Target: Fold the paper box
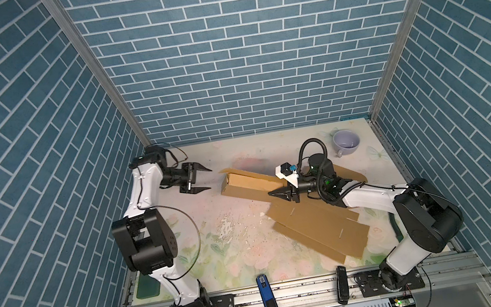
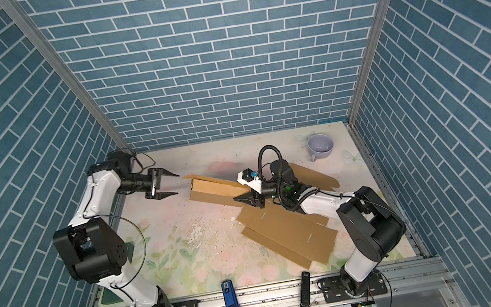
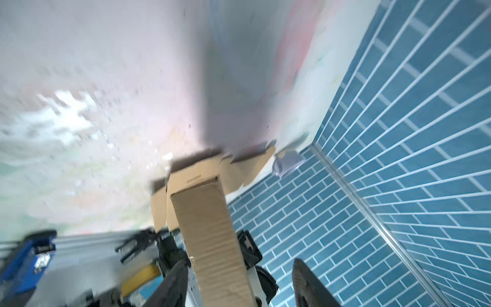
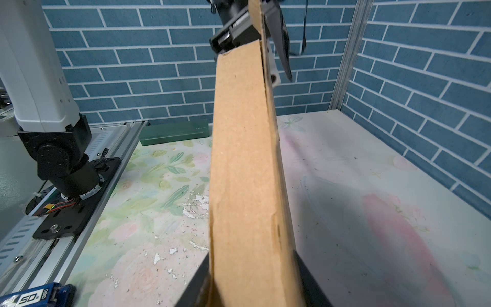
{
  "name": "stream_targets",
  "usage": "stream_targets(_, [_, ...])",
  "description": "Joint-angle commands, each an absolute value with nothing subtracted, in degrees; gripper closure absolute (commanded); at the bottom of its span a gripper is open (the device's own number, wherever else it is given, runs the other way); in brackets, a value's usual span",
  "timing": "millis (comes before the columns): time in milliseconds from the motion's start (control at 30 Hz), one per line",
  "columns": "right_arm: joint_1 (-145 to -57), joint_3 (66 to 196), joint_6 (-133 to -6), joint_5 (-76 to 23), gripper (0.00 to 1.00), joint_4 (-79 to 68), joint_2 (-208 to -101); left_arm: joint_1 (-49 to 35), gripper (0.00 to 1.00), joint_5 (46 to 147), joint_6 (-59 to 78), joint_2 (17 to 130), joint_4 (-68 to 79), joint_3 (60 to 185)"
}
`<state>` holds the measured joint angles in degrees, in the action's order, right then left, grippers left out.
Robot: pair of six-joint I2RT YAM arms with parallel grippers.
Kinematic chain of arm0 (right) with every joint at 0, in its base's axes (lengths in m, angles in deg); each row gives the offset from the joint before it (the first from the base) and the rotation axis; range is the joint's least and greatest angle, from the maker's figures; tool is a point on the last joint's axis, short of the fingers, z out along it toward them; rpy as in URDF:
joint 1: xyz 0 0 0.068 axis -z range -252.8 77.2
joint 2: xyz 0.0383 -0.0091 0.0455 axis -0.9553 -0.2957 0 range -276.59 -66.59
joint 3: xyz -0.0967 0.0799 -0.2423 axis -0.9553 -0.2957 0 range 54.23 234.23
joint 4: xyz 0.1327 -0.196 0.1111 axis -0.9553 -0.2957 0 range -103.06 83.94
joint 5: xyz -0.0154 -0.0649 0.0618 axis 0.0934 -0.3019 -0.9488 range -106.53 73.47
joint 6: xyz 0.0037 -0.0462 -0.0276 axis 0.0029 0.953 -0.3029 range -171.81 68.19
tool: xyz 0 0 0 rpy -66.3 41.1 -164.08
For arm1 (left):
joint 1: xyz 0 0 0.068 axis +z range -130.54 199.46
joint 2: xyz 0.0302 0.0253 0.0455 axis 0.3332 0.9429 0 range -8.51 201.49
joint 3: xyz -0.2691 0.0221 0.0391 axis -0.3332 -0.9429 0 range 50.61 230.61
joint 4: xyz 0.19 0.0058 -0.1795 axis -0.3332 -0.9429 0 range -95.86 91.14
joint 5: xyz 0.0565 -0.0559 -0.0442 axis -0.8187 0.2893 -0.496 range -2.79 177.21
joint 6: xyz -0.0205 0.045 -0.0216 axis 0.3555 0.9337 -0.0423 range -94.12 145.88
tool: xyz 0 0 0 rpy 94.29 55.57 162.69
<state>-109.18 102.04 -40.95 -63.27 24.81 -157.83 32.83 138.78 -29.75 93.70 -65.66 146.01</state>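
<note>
Cardboard of the paper box (image 4: 244, 172) is seen closest, in the right wrist view: its long raised wall is pinched between the jaws of the right gripper (image 1: 281, 196). The box is laid right of centre on the table (image 1: 219, 248), flat panels spread frontward. The left gripper (image 1: 210, 178) is held spread and empty just beside the wall's end. Pinched at one point only, the wall could spring flat, or the sheet be dragged toward the mug (image 1: 346, 142).
</note>
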Motion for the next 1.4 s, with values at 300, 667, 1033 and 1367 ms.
stream_targets(300, [-113.73, 112.45, -34.52, -57.40, 0.83, -1.58, -155.11, 32.36, 0.51, 124.50, -3.87, 75.58, -48.67, 146.14])
stream_targets(667, [-118.60, 123.70, -34.06, -52.83, 0.84, -15.24, -158.65, 31.82, 0.65, 126.73, 6.08, 51.69, -33.46, 114.08])
stream_targets(1033, [-120.44, 127.97, -34.98, -52.48, 0.84, -15.33, -163.86, 31.73, 0.56, 123.74, 15.67, 43.08, -34.05, 106.16])
stream_targets(1367, [-120.44, 128.19, -33.55, -53.70, 0.84, -16.39, -163.81, 31.68, 0.44, 127.62, 19.65, 43.29, -29.52, 102.85])
